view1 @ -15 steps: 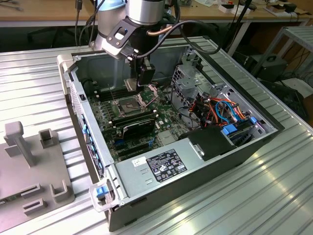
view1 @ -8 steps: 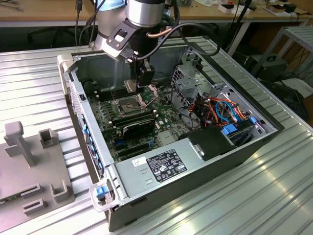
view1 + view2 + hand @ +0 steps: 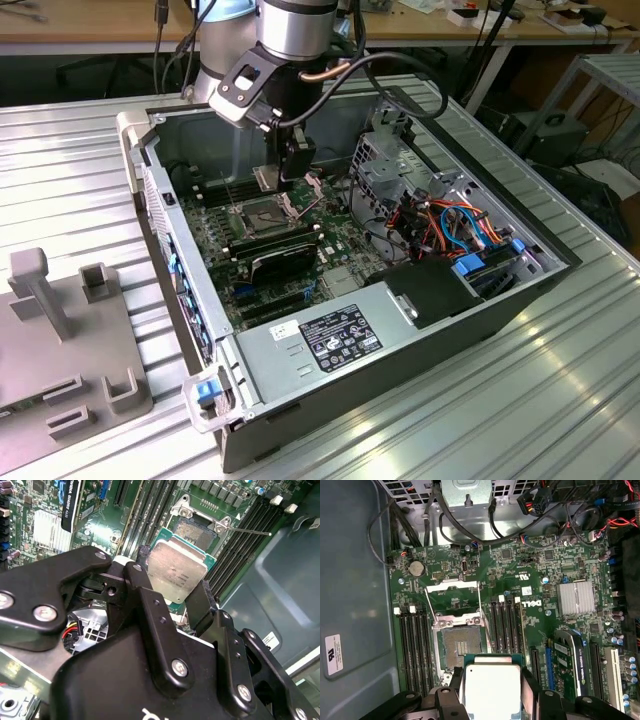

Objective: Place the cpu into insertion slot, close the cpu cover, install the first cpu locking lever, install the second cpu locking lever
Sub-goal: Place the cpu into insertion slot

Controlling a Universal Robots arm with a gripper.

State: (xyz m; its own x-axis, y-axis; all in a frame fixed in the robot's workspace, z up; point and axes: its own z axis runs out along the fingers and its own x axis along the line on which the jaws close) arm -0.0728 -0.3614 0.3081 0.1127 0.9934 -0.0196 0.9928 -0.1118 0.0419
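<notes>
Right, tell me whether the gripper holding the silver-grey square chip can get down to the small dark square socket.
Probably yes. The gripper, shut on the cpu, hangs near the insertion slot; the silver cpu cover is swung back and nothing lies over it.

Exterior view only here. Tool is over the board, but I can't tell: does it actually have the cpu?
Observer: Yes. In both wrist views the tool is shut on the cpu, silver face showing.
Operator: Slot free?
Observer: In the first wrist view the insertion slot has no chip in it; the cpu is not seated.
Operator: Cover?
Observer: The cpu cover is swung open, off the slot, on the side away from the tool.
</notes>
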